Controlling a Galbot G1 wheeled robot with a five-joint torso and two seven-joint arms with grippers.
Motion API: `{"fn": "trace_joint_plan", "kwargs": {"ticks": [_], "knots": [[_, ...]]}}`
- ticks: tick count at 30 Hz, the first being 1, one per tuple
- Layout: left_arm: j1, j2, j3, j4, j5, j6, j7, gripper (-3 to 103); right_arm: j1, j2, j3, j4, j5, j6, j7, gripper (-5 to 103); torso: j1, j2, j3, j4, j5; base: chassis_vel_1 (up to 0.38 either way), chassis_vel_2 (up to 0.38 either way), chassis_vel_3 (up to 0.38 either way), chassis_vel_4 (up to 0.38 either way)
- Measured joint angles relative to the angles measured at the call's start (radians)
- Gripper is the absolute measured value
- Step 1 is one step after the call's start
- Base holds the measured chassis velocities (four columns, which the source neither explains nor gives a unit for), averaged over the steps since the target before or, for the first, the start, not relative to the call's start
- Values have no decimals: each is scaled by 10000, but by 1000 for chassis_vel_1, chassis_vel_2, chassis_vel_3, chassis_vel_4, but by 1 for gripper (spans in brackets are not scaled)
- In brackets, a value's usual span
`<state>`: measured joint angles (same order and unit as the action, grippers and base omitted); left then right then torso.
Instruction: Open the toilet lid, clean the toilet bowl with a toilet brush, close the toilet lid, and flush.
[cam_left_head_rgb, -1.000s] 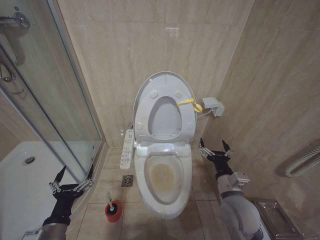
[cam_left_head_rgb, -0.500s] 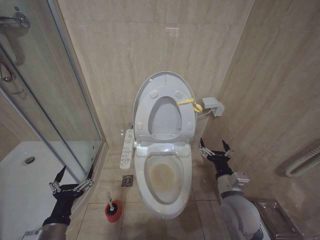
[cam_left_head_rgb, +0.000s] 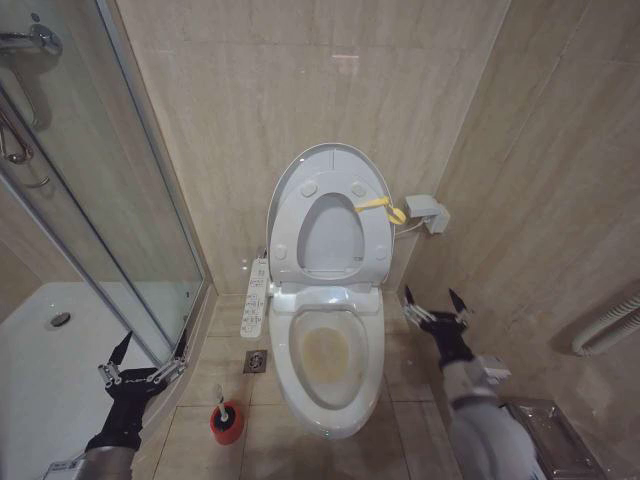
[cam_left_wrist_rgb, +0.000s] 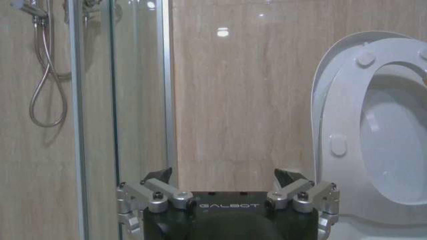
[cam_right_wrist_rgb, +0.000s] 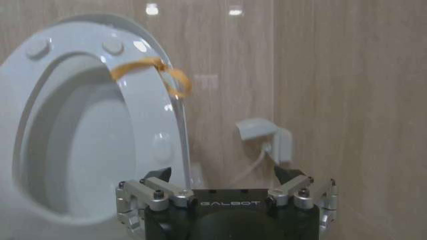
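Head view. Toilet lid (cam_left_head_rgb: 322, 160) raised upright against the back wall (cam_left_head_rgb: 300, 80), with the ring seat (cam_left_head_rgb: 330, 232) raised against it; yellow strap (cam_left_head_rgb: 380, 207) looped on the seat's right edge. Toilet bowl (cam_left_head_rgb: 326, 352) open below, yellowish-brown staining on the inner surface. Toilet brush (cam_left_head_rgb: 222, 408) standing in the red cup holder (cam_left_head_rgb: 227, 424) on the floor just left of the bowl's pedestal, white handle tilted toward the left gripper. Left gripper (cam_left_head_rgb: 143, 355) low beside the glass shower door (cam_left_head_rgb: 110, 200), fingers spread apart, empty, clear of the brush. Right gripper (cam_left_head_rgb: 438, 303) on the right of the bowl near the side wall, fingers spread apart, empty, touching nothing. Control panel (cam_left_head_rgb: 255, 297) along the bowl's left side; floor drain (cam_left_head_rgb: 254, 361) between panel and holder. White wall box (cam_left_head_rgb: 427, 212) right of the lid.

Left wrist view. Left gripper (cam_left_wrist_rgb: 225, 175) facing the tiled wall, jaws wide, nothing between them. Shower door frame (cam_left_wrist_rgb: 79, 115) and shower hose (cam_left_wrist_rgb: 41, 75) to one side; raised seat (cam_left_wrist_rgb: 347, 125) and lid (cam_left_wrist_rgb: 327, 65) edge to the other.

Right wrist view. Right gripper (cam_right_wrist_rgb: 223, 174) released, jaws wide, nothing held. Raised seat (cam_right_wrist_rgb: 73, 125) with round bumpers, lid (cam_right_wrist_rgb: 150, 42) edge behind it, yellow strap (cam_right_wrist_rgb: 160, 72) hanging at the rim. Wall box (cam_right_wrist_rgb: 265, 135) with cable beyond the fingers.
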<state>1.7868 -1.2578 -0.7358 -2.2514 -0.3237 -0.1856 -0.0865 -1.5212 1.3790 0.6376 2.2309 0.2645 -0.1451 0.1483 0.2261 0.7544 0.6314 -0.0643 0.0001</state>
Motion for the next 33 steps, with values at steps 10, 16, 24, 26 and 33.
{"fn": "trace_joint_plan", "kwargs": {"ticks": [10,16,24,26,33], "knots": [[0,0,0,0,0,1,0,100,-2866,534,1876,1137,88,-176,-1831,100,0,0,-1,2,0,0,0,0,0],[0,0,0,0,0,0,0,100,-3279,623,2168,1314,106,-206,-2130,100,-1,1,0,5,-3,0,0,0,0],[1,0,0,0,0,1,-1,100,-1825,1070,1488,602,110,1268,-2570,100,0,0,1,8,-2,0,0,0,0],[0,1,1,0,0,1,0,100,-1679,1080,1471,481,116,1304,-2571,100,1,0,1,5,3,0,0,0,0],[0,1,0,-1,0,1,0,100,-1072,819,1545,87,74,1484,-2522,100,0,0,1,3,0,0,0,0,0]]}}
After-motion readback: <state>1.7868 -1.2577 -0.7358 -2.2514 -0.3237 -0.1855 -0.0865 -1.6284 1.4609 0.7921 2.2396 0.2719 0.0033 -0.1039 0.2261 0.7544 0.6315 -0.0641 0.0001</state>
